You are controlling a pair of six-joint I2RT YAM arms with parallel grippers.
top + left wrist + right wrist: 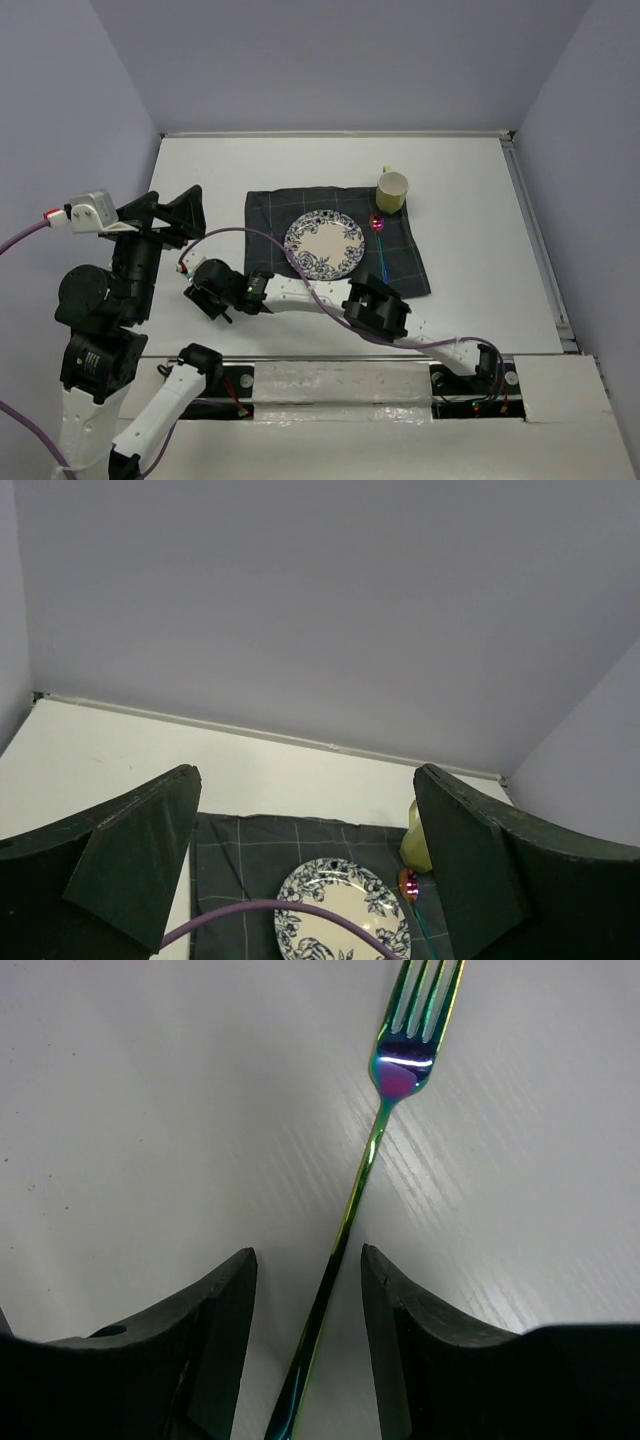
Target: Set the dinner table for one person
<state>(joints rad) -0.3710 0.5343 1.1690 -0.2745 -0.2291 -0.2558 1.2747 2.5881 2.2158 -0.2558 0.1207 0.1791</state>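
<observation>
A: Our right gripper stands half open, the fork loose between its fingers, flat on the dinner table at the plate's eight o'clock; left gripper gapes empty.
B: If we lift crooked, a finger could drag it askew.

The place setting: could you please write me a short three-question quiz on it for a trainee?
1. What stands at the far right corner of the cloth? A cup, B bowl, C glass.
2. True or false: the fork lies on the cloth.
3. Fill in: the fork lies between the open jaws of the ___ gripper.
Key: 1 A. 2 false, it lies on the bare table. 3 right.
</observation>
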